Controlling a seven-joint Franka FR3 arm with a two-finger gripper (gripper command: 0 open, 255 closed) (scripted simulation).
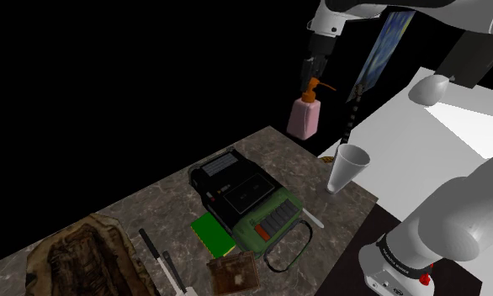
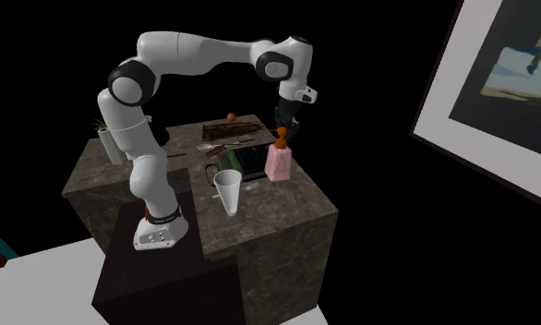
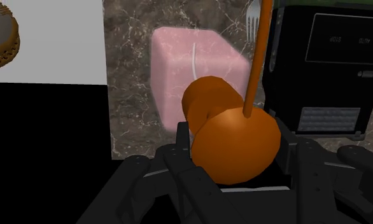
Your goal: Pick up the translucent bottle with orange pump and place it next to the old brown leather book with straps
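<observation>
Where the bottle must go: beside the brown book (image 1: 235, 274), which lies at the near end of the counter (image 1: 144, 206) with nothing pink by it.
Green book (image 1: 211, 233): just past the brown one, flat against the machine.
Machine (image 1: 245, 198): black and green, mid-counter, between the brown book and the bottle.
Cup (image 1: 347, 166): white, upright near the counter's edge on the shoulder view's right.
Bottle (image 1: 304, 116): pink body, at the far end, hanging from its top and seemingly clear of the counter.
End effector (image 3: 236, 159): closed on the orange pump (image 3: 233, 137), one finger each side.
Done: the pick-up, I'd judge.
Left: carrying it over the machine, setting it down by the brown book, letting go.
</observation>
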